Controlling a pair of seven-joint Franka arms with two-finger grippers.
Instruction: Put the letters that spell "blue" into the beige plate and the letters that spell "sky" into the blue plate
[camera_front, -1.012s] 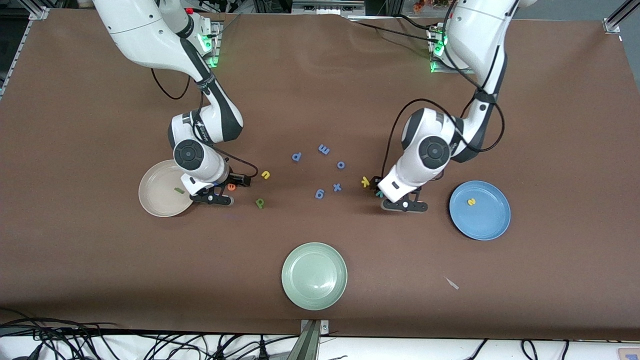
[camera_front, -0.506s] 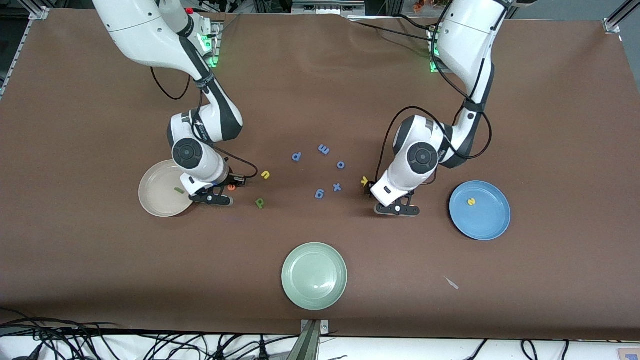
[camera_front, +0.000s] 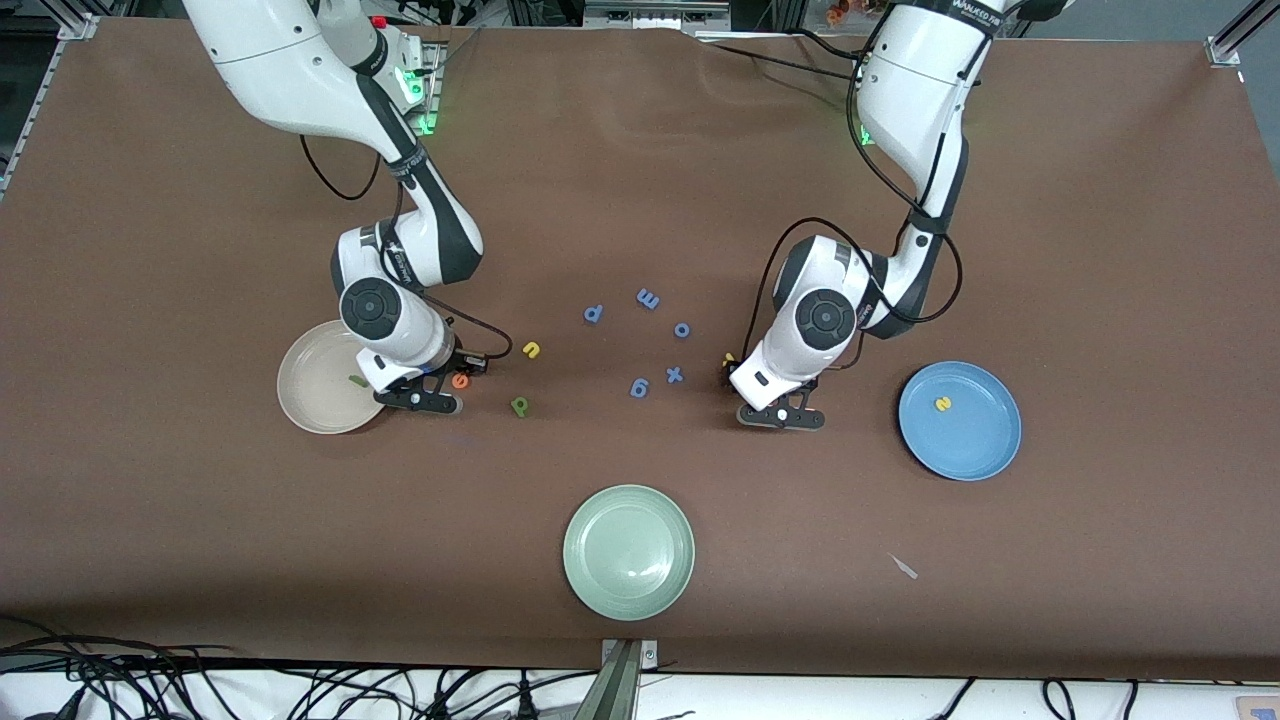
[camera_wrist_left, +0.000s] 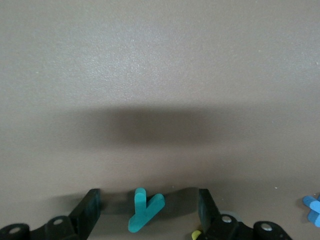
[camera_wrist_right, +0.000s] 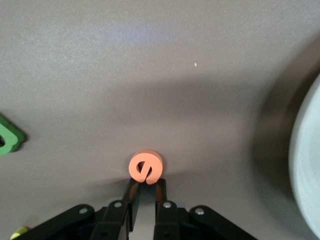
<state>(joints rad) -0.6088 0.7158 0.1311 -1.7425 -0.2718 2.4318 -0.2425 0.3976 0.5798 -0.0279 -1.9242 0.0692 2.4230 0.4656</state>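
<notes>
Plates number three in the front view: a beige plate (camera_front: 325, 377) at middle left of the frame, a blue plate (camera_front: 959, 420) at middle right, and a pale green plate (camera_front: 628, 551) low at centre. The beige plate holds one dark-green l (camera_front: 356, 380); the blue plate holds one yellow s (camera_front: 941, 403). Five periwinkle-blue letters (camera_front: 640, 387) lie scattered at mid-frame, with a yellow u (camera_front: 531, 349) and a green b (camera_front: 519, 405) toward the right arm's end of them. The right gripper (camera_wrist_right: 145, 200), low beside the beige plate, has its fingers pinched on the orange e (camera_wrist_right: 145, 167), which the right wrist view shows whole while the front view shows nearly all of it (camera_front: 460, 380). The left gripper (camera_wrist_left: 148, 210) stands with fingers apart, straddling the teal y (camera_wrist_left: 143, 210) without touching it; the front view hides that letter under the arm and shows just a bit of the yellow k (camera_front: 729, 358) at the gripper's edge.
</notes>
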